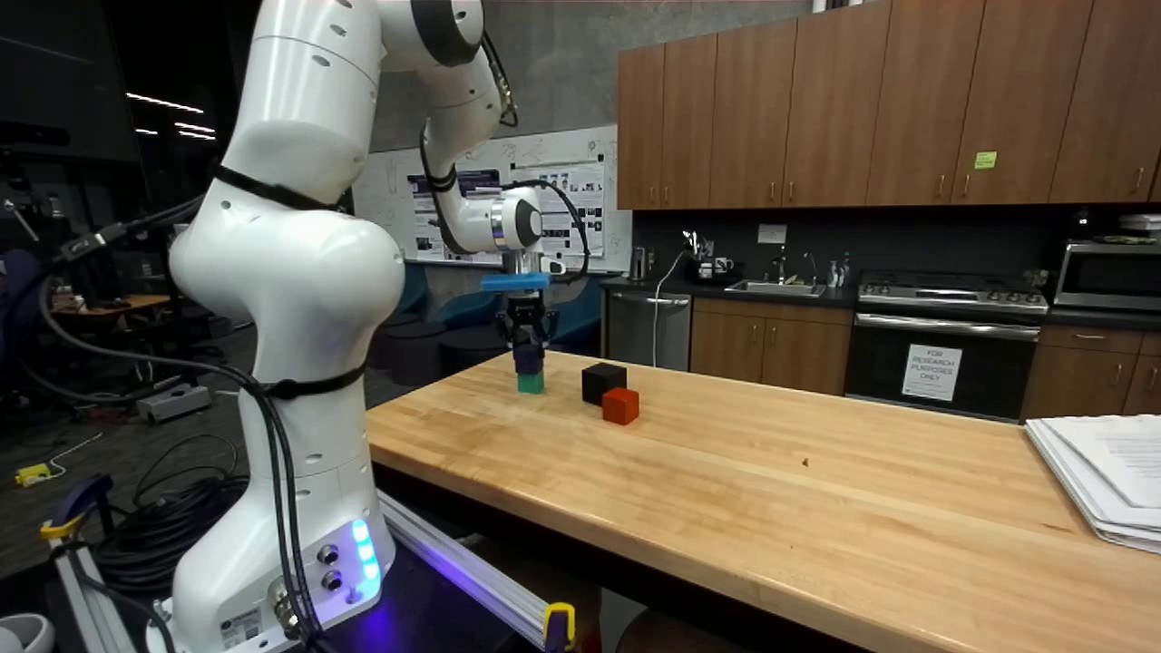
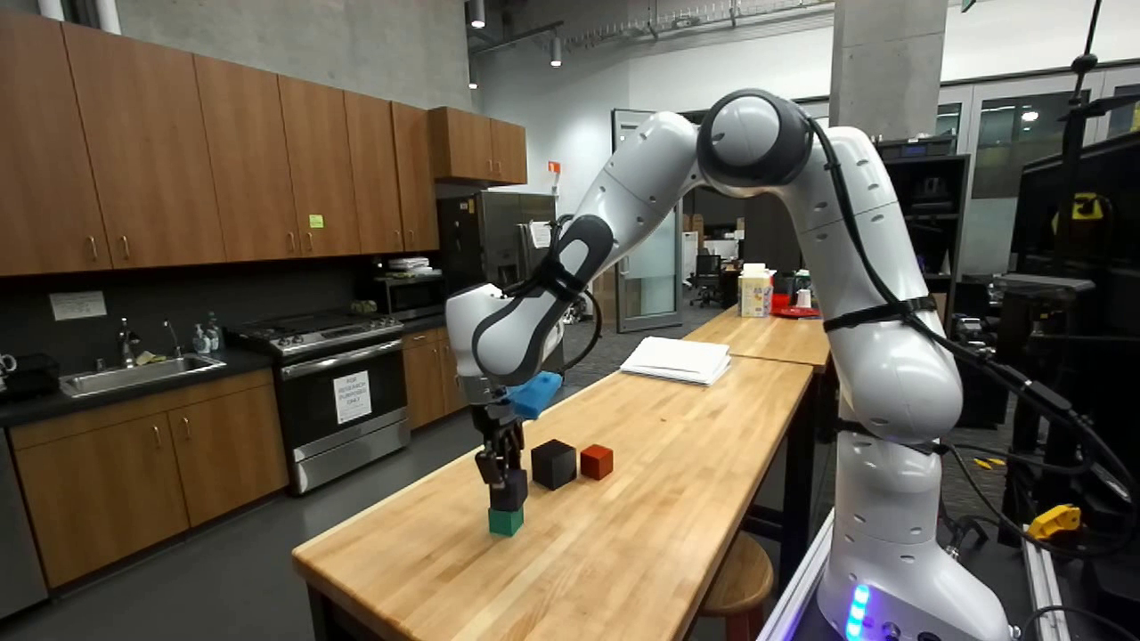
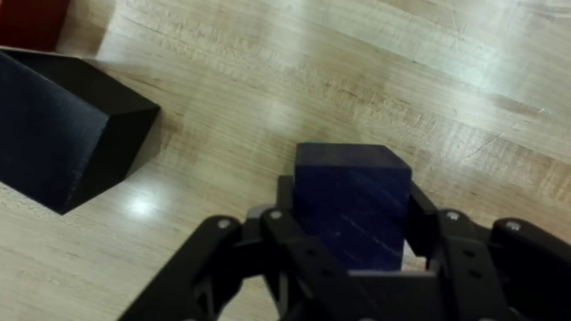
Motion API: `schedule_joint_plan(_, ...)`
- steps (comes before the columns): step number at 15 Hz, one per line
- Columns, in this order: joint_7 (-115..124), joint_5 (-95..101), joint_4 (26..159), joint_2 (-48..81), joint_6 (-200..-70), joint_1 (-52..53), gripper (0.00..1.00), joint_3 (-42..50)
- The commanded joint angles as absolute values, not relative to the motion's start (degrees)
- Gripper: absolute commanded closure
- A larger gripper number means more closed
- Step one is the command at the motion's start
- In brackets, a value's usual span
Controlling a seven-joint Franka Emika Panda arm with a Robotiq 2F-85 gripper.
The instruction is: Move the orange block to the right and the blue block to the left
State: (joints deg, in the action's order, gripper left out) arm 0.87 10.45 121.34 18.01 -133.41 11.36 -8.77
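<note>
The orange block, a small red-orange cube, sits on the table and also shows in an exterior view. Its edge shows at the top left of the wrist view. The blue block, very dark navy, is between my fingers in the wrist view. It is directly above the green block and appears to touch its top in both exterior views. My gripper points down, with its fingers against both sides of the blue block. The green block is almost hidden under it in the wrist view.
A larger black cube stands beside the orange block, between it and the green block; it is at the left in the wrist view. A paper stack lies at the far end of the wooden table.
</note>
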Motion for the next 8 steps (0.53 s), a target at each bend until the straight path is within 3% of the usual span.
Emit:
schedule_joint_plan(1, -0.76, 9.68, 120.7, 18.38, -133.21, 11.08, 0.69, -8.76)
schedule_joint_plan(8, -1.03, 9.73, 120.44, 18.59, -133.3, 11.18, 0.69, -8.82)
